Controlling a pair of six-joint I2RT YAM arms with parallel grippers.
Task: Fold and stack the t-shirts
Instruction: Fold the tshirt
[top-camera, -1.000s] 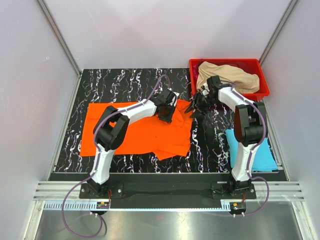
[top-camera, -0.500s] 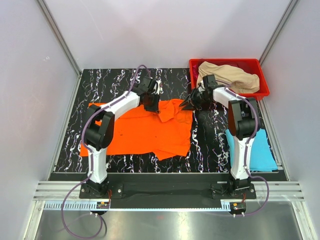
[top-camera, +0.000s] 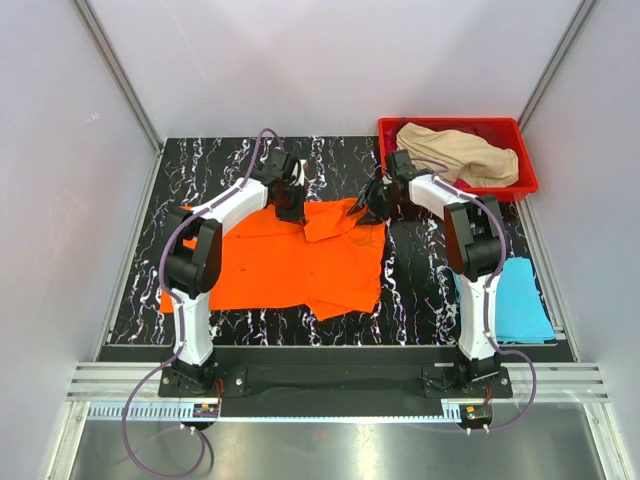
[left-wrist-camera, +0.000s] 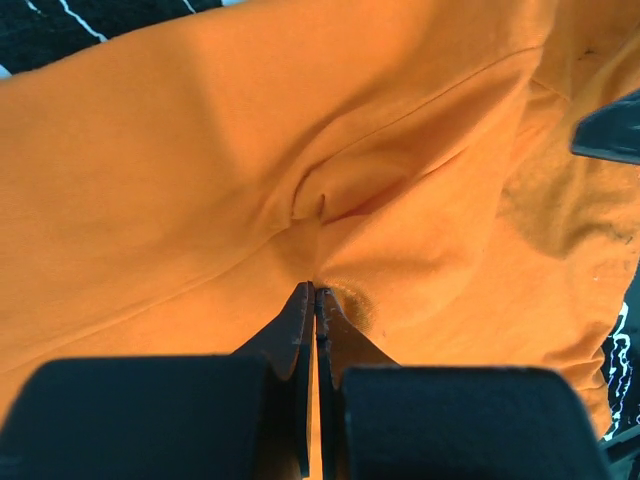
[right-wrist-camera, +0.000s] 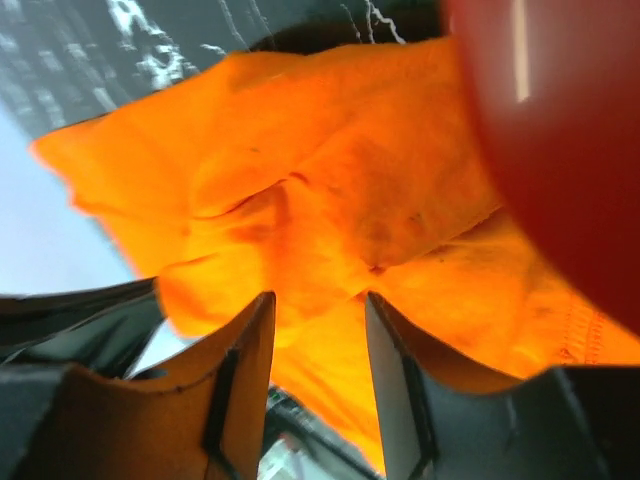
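The bright orange t-shirt (top-camera: 280, 265) lies spread on the black marbled table, with its far right part rumpled into a flap (top-camera: 330, 222). My left gripper (top-camera: 291, 207) is at the shirt's far edge and is shut on a pinch of orange cloth (left-wrist-camera: 330, 200), the jaws pressed together (left-wrist-camera: 315, 292). My right gripper (top-camera: 371, 206) is open at the shirt's far right corner, with orange cloth (right-wrist-camera: 330, 190) just past its fingertips (right-wrist-camera: 318, 300). A beige shirt (top-camera: 455, 152) lies in the red bin. A light blue shirt (top-camera: 520, 305) lies folded at the right. The magenta shirt is under the beige one.
The red plastic bin (top-camera: 520, 184) stands at the far right corner, close behind my right gripper, and its rim fills the right wrist view's upper right (right-wrist-camera: 560, 150). Bare marbled table (top-camera: 420, 270) separates the orange and blue shirts. Grey walls enclose the table.
My left gripper has moved left along the orange shirt's far edge, dragging cloth with it. My right gripper has moved left from beside the bin to the shirt's far right corner.
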